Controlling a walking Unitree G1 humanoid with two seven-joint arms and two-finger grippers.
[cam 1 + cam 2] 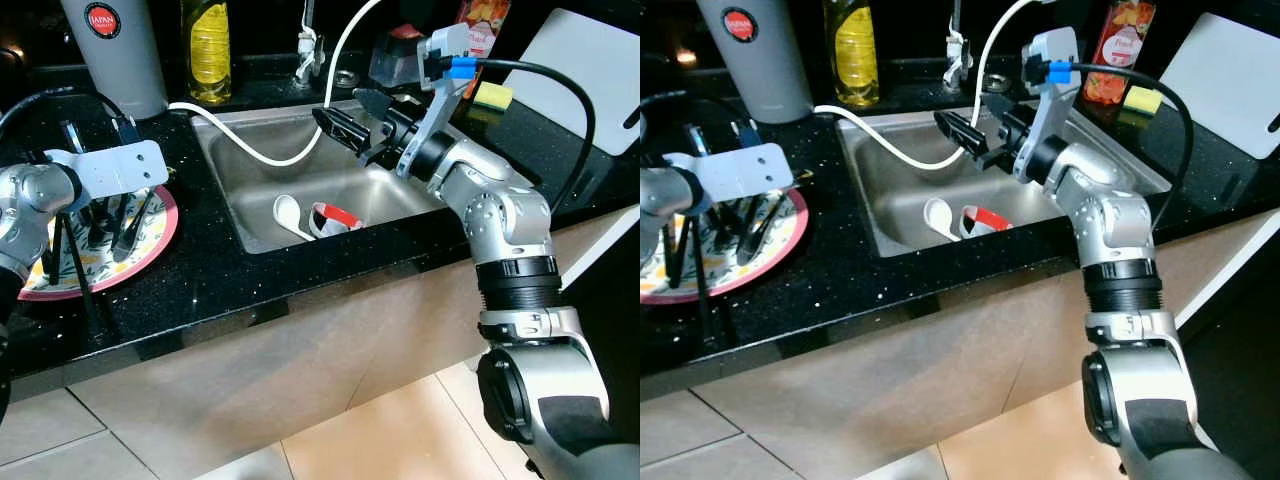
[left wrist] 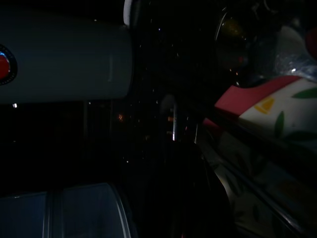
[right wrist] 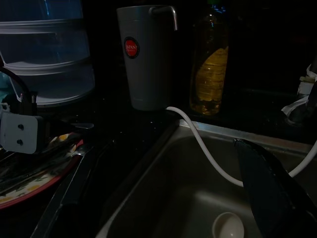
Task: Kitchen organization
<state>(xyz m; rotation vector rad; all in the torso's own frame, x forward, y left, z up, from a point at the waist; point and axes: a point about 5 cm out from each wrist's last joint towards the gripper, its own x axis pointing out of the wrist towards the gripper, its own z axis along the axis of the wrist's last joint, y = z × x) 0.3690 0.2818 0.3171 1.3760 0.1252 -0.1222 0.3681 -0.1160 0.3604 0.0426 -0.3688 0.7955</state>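
The sink (image 1: 240, 190), a steel basin set in the black speckled bench (image 1: 200, 290), holds a white ladle-like spoon (image 1: 288, 213) and a red-and-white cup (image 1: 335, 217) lying on its side just beside it, toward the basin's 6 o'clock edge. A white hose (image 1: 250, 150) loops from the bench down into the basin and up toward the tap (image 1: 306, 45) at 12 o'clock. The right hand (image 1: 352, 128) hangs above the basin's 1 o'clock corner, its black fingers (image 1: 335, 124) parted and empty, clear of the cup below. At 9 o'clock from the sink, a floral plate with a red rim (image 1: 160, 240) sits on the bench; the left hand (image 1: 95, 225) is poised over it, fingers (image 1: 120, 225) pointing forward, nearly level, past the plate's back edge, though whether they touch it cannot be told. Behind the plate, at 11 o'clock, stand a grey tumbler with a red round label (image 1: 115, 50) and a bottle of yellow oil (image 1: 206, 45). At 2 o'clock lie a yellow sponge (image 1: 493, 95) and a white cutting board (image 1: 590, 70). The right wrist view also shows stacked clear containers (image 3: 44, 49) beyond the tumbler.
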